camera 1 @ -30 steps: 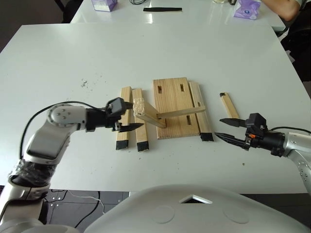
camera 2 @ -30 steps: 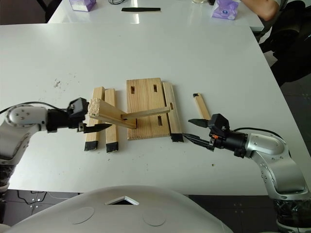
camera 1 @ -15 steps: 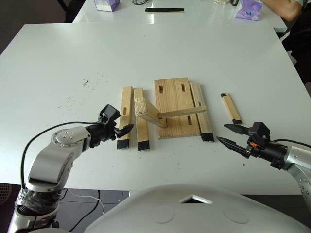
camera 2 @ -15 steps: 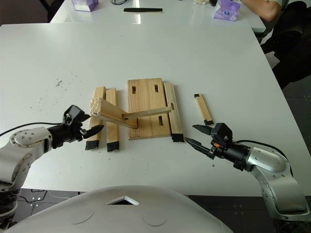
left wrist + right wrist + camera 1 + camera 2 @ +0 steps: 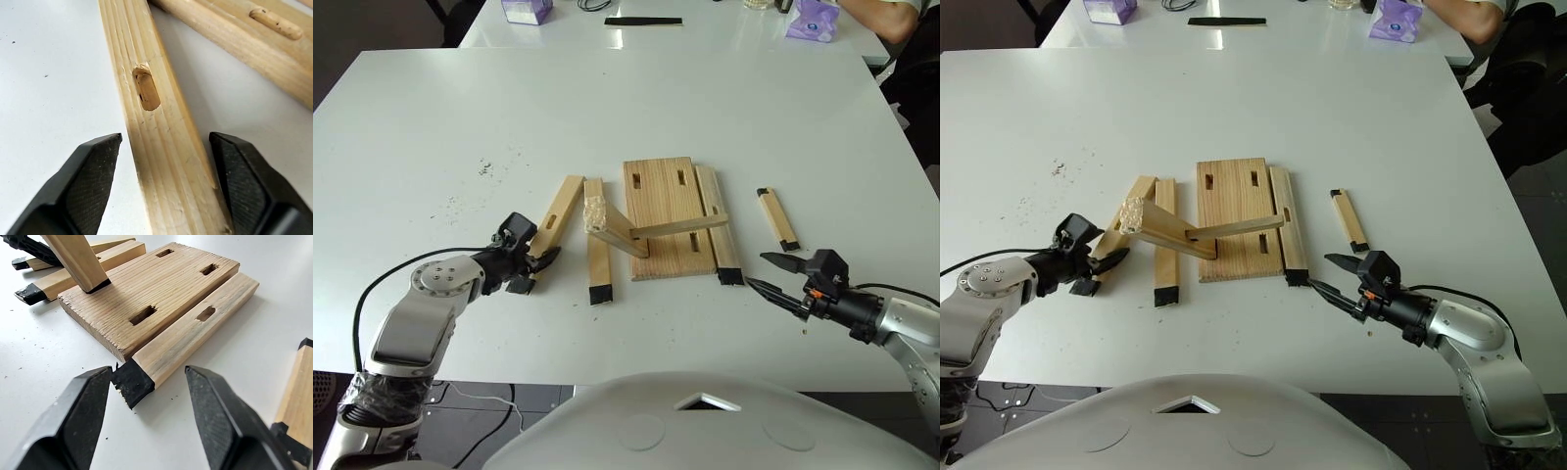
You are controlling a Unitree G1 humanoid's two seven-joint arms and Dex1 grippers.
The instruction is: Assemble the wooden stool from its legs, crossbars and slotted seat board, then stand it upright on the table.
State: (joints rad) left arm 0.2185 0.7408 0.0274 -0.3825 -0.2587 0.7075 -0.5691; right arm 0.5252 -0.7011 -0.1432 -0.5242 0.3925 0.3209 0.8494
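Note:
The slotted seat board (image 5: pixel 671 211) lies flat mid-table. A thick leg (image 5: pixel 613 230) joined to a crossbar (image 5: pixel 680 226) stands in one of its slots. One leg (image 5: pixel 556 213) lies slanted left of the board, another leg (image 5: pixel 597 250) beside it, and a third leg (image 5: pixel 717 220) against the board's right edge. A short black-tipped piece (image 5: pixel 777 217) lies farther right. My left gripper (image 5: pixel 536 266) is open, straddling the slanted leg's (image 5: pixel 156 127) near end. My right gripper (image 5: pixel 759 270) is open and holds nothing, just short of the third leg's black tip (image 5: pixel 133 381).
Dark specks (image 5: pixel 487 168) dot the table left of the parts. On a second table behind stand two purple boxes (image 5: pixel 525 8) (image 5: pixel 808 18) and a black strip (image 5: pixel 642 20). The table's front edge runs close under both arms.
The leftmost leg, parallel to its neighbour before, now lies slanted with its near end swung left. My left gripper went down and left with it. My right gripper edged toward the third leg's tip.

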